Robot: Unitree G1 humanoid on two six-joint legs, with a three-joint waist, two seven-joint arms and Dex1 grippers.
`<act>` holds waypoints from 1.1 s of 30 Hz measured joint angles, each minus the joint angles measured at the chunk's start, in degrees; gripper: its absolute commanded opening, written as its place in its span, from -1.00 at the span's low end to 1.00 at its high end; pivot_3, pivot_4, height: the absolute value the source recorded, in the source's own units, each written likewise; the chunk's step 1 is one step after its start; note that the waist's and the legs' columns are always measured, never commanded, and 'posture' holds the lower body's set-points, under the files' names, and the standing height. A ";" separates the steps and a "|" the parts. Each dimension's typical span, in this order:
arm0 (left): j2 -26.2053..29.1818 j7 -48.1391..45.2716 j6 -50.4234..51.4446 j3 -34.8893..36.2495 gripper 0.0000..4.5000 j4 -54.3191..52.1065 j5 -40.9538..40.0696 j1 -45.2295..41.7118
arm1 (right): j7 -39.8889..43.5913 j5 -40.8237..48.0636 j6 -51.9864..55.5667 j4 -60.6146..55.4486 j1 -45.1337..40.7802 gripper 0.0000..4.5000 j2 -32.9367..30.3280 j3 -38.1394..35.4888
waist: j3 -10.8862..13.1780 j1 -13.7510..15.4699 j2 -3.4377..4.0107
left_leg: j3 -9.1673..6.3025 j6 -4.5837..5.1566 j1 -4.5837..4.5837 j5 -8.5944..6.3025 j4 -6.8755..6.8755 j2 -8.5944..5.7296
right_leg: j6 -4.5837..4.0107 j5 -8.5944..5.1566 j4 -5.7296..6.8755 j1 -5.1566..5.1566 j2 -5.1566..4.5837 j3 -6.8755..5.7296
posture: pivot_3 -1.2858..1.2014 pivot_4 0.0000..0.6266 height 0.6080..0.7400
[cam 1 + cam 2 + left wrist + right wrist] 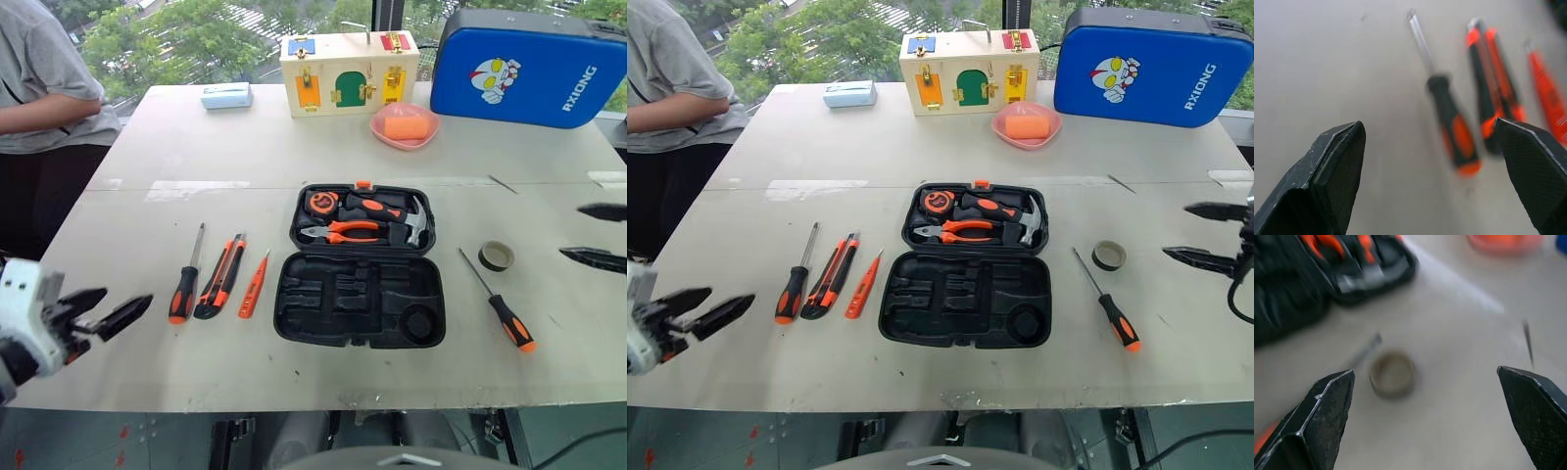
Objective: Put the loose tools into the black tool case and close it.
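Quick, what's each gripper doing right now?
Left gripper: open, holding nothing.
Right gripper: open, holding nothing.

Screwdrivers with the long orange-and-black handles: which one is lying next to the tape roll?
The screwdriver right of the black tool case, beside the tape roll. The other screwdriver lies left, by the utility knife.

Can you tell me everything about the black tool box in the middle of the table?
The black tool case is hard-looking plastic, lying wide open and flat on the table. Its far half holds pliers, a hammer and a tape measure, with an orange latch at the far edge. Its near half has empty moulded hollows. Nothing else touches it.
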 measured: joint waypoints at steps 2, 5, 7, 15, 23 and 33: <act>1.12 3.59 5.16 -1.66 1.00 -0.50 -0.77 -3.64 | -0.92 3.53 4.32 -7.23 -0.16 0.99 0.58 0.00 | 0.00 0.03 0.00 | -0.01 -0.01 0.00 0.00 -0.01 0.00 | 0.00 0.00 0.00 -0.01 0.01 -0.01 | 0.03 -0.52 0.93; 1.43 7.96 13.11 -5.08 1.00 0.27 -1.87 -9.05 | -2.78 9.35 9.94 -18.72 -1.41 0.99 2.25 0.74 | 0.01 0.03 -0.01 | -0.04 -0.02 -0.03 0.00 -0.02 0.00 | 0.00 0.00 0.00 -0.05 0.03 -0.02 | 0.03 -0.52 0.93; 1.51 10.10 16.29 -7.48 1.00 2.06 -1.97 -12.62 | -4.19 12.74 12.42 -25.20 -3.26 0.99 3.17 1.57 | 0.01 0.00 -0.02 | -0.04 -0.02 -0.04 0.00 -0.01 0.00 | 0.01 0.00 0.02 -0.06 0.03 -0.01 | 0.03 -0.52 0.93; 3.80 12.49 16.05 -19.32 0.77 11.69 3.48 -19.15 | -8.97 19.61 17.26 -37.47 -8.53 1.00 6.10 5.51 | 0.02 0.21 -0.21 | -0.05 -0.18 -0.10 0.09 0.00 -0.01 | 0.01 0.00 0.01 -0.12 0.01 -0.01 | 0.03 -0.52 0.93; 4.30 8.36 10.22 -26.16 -0.14 15.18 5.03 -20.75 | -10.22 22.46 17.76 -40.75 -8.69 1.00 7.13 6.71 | -0.04 -0.14 -0.11 | -0.01 -0.05 -0.03 0.01 -0.02 -0.01 | 0.00 0.00 0.15 -0.17 0.02 0.10 | 0.03 -0.52 0.93; 5.66 5.01 6.09 -28.04 -0.69 19.17 6.25 -20.75 | -9.27 22.81 15.92 -41.93 -6.68 1.00 7.31 6.76 | -0.22 -0.25 0.19 | 0.06 -0.04 0.08 0.01 -0.02 -0.01 | 0.00 0.00 0.48 -0.28 0.04 0.23 | 0.03 -0.52 0.93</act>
